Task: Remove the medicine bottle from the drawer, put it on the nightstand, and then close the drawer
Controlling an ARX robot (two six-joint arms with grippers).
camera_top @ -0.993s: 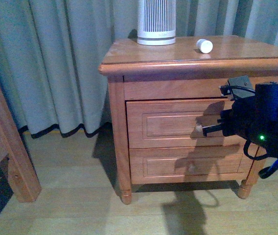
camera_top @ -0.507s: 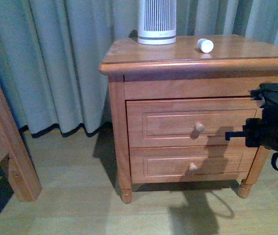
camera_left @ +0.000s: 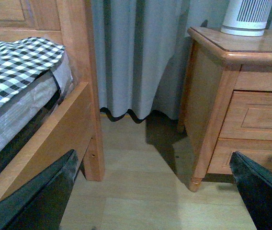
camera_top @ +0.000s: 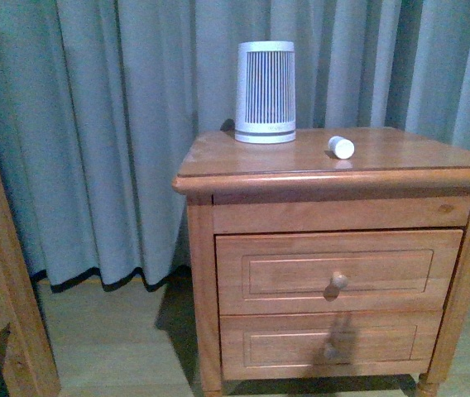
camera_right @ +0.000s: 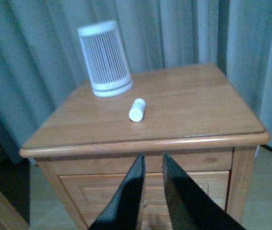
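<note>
The medicine bottle (camera_top: pixel 342 147) lies on its side on top of the nightstand (camera_top: pixel 218 178), to the right of the white ribbed cylinder. It also shows in the right wrist view (camera_right: pixel 137 109). The upper drawer (camera_top: pixel 276 273) is shut flush with its round knob (camera_top: pixel 338 281) showing. Neither arm shows in the front view. My right gripper (camera_right: pixel 151 160) is shut and empty, held back in front of the nightstand (camera_right: pixel 184 139) at about top height. My left gripper (camera_left: pixel 157 191) is open and empty above the floor, left of the nightstand (camera_left: pixel 208 96).
A white ribbed cylinder device (camera_top: pixel 265 91) stands at the back of the nightstand top. Grey curtains (camera_top: pixel 94 124) hang behind. The wooden bed frame (camera_left: pixel 78 86) with a checked mattress cover (camera_left: pixel 16 62) is to the left. The lower drawer (camera_top: pixel 285 347) is shut.
My right arm has drawn back to the right and out of the front view. The camera view has shifted so the nightstand sits lower in the picture. The drawer stays shut.
</note>
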